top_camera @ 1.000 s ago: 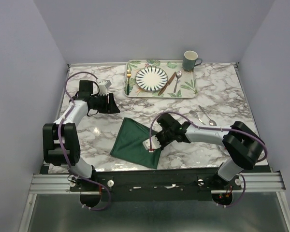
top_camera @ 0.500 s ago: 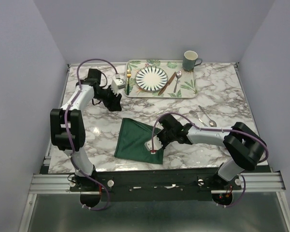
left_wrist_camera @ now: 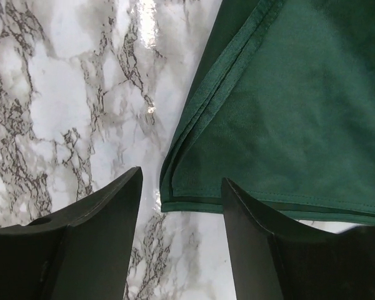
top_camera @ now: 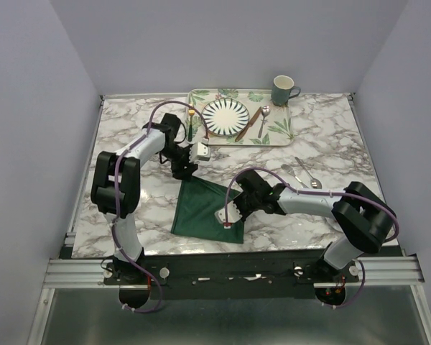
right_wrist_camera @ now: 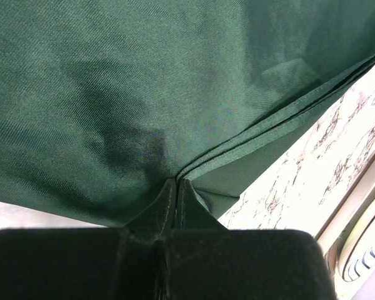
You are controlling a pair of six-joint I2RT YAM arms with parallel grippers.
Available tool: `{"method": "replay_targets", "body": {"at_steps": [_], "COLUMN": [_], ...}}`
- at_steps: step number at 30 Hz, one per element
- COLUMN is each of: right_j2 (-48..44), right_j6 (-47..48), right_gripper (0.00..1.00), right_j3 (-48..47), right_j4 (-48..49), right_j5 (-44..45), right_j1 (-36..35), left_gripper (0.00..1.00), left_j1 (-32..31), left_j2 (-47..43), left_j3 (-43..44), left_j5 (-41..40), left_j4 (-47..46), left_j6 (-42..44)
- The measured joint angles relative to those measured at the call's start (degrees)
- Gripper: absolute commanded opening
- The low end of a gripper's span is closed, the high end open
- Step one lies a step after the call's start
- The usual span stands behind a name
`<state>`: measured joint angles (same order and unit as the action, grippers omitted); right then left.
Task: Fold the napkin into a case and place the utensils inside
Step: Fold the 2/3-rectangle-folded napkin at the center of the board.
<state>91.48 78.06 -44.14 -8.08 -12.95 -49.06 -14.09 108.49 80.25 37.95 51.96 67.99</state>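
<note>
The dark green napkin (top_camera: 205,210) lies folded in layers on the marble table (top_camera: 129,194) near the front. My right gripper (top_camera: 230,215) is shut on its right edge; the right wrist view shows the cloth (right_wrist_camera: 175,81) pinched between the closed jaws. My left gripper (top_camera: 187,171) is open and empty just above the napkin's far left corner (left_wrist_camera: 175,194), which lies between its fingers (left_wrist_camera: 94,244) in the left wrist view. The gold fork (top_camera: 191,118), copper-brown knife (top_camera: 247,123) and silver spoon (top_camera: 263,118) lie on the leaf-patterned tray (top_camera: 280,129) at the back.
A striped plate (top_camera: 225,117) sits on the tray and a green mug (top_camera: 283,90) at its far right corner. Two silver utensils (top_camera: 302,172) lie on the table at the right.
My left arm has moved slightly right and toward the front, to the napkin's far left corner. The napkin has shifted slightly right with my right gripper.
</note>
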Motion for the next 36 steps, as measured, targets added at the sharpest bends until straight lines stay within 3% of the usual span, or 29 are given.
{"method": "replay_targets", "body": {"at_steps": [12, 25, 36], "right_j2": [0.00, -0.02, 0.02], "right_j6": [-0.61, -1.09, -2.86], "right_gripper": [0.01, 0.01, 0.00], "right_j3": [0.02, 0.15, -4.37], "right_j4": [0.13, 0.57, -1.66], "right_j5": [0.11, 0.15, 0.24], "right_j1": [0.02, 1.84, 7.98], "left_gripper": [0.48, 0.00, 0.00], "left_j1": [-2.29, -2.45, -2.49], "left_j2": [5.35, 6.62, 7.39], "left_j3": [1.16, 3.63, 8.85], "left_j5": [-3.13, -3.85, -3.87], "left_j4": [0.09, 0.42, -0.07], "left_j6": [2.91, 2.93, -0.02]}}
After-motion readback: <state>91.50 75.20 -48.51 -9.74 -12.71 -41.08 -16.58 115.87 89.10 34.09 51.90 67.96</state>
